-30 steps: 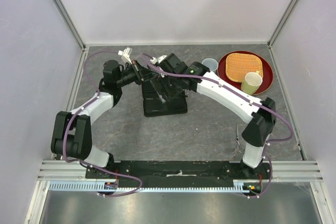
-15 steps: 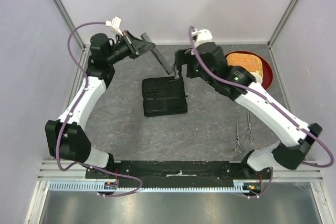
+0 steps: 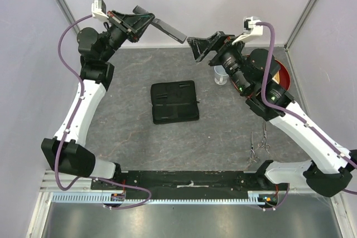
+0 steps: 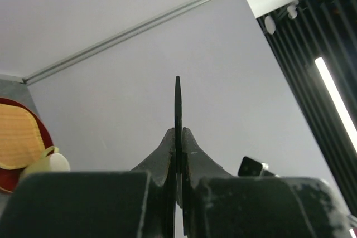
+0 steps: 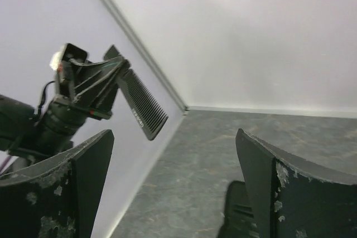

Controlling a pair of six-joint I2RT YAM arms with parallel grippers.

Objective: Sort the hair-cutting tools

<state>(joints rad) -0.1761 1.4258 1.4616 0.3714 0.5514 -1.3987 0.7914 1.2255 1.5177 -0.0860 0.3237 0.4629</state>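
High above the desk, the left gripper clamps a comb; the right gripper hangs nearby, jaws apart, empty. Comb-sorting step, I'd say: next calls for passing it to the right gripper.

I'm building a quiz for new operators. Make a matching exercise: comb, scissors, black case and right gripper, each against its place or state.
1 comb
2 scissors
3 black case
4 right gripper

A lying on the table, near right side
B open, empty
C clamped in the left gripper, in the air
D flat at mid-table

Pairs: 1-C, 2-A, 3-D, 4-B
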